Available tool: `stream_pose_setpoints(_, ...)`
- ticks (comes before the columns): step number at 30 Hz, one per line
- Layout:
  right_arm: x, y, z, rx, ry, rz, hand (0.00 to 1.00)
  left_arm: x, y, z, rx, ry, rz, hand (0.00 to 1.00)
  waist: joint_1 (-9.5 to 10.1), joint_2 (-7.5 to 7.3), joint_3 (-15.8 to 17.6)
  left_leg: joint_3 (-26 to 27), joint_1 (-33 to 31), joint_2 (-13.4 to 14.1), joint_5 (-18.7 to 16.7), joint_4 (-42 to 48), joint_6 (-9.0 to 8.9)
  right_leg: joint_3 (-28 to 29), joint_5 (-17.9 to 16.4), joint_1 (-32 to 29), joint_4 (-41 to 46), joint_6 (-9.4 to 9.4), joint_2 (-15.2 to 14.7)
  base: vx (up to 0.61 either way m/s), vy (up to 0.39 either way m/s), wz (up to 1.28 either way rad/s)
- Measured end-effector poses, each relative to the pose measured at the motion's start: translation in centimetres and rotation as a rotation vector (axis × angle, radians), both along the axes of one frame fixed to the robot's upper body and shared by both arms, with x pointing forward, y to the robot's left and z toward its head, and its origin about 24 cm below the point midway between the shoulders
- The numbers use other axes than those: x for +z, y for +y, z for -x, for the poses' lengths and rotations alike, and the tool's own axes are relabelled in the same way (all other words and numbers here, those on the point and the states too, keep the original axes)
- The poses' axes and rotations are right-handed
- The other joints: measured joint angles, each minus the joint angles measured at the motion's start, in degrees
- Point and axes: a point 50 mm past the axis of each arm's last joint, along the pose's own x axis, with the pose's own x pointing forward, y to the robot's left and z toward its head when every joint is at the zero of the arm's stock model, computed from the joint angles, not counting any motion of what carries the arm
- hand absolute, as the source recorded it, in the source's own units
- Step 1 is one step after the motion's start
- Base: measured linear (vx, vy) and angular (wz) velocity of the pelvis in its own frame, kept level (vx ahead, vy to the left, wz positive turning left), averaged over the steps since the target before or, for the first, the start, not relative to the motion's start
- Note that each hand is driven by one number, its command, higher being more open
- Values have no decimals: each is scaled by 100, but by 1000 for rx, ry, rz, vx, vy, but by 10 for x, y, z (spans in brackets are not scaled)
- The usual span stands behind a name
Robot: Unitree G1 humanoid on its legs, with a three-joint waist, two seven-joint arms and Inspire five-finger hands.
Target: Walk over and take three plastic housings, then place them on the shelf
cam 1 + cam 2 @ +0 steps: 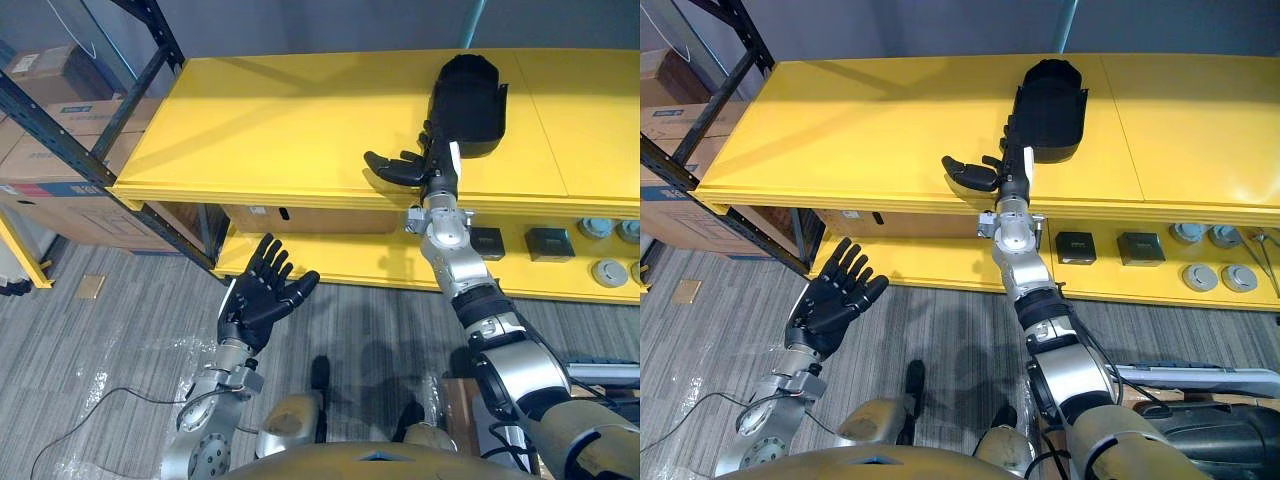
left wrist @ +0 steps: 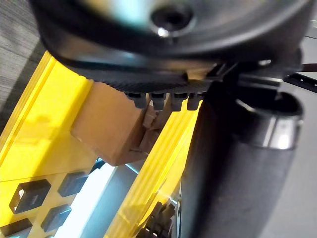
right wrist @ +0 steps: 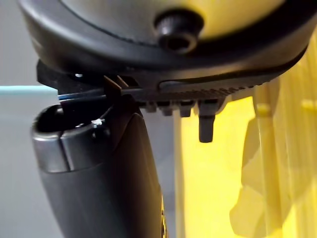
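Left eye view: housing (image 1: 470,100) on shelf (image 1: 280,120), long axis pointing away; right hand (image 1: 437,165) grip unclear; left hand (image 1: 258,300) open.

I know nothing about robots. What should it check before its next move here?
1. Black plastic housing lies flat on the yellow shelf top: ok.
2. Right hand clear of that housing: cannot tell.
3. Left hand open, holding nothing: ok.
4. Bare room on the shelf top beside the housing: ok.
5. Three housings on the shelf top: not ok, one lies there.
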Motion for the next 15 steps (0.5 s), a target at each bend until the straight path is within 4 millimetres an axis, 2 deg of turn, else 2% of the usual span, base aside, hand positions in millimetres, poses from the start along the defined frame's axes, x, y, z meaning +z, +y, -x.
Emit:
stream_pose_setpoints(7, 9, -8, -3, -42, -32, -31, 100, 1, 0, -1, 1, -4, 0, 100, -6, 64, 130, 7, 4, 8, 11, -1, 3, 4, 0, -8, 23, 1, -1, -1, -9, 0)
stream_pose_setpoints(15, 14, -13, -5, -95, -47, -45, 100, 1, -2, -1, -7, -5, 3, 100, -2, 66, 174, 50, 6, 21, 18, 1, -5, 23, -3, -19, 27, -4, 11, 15, -36, -1)
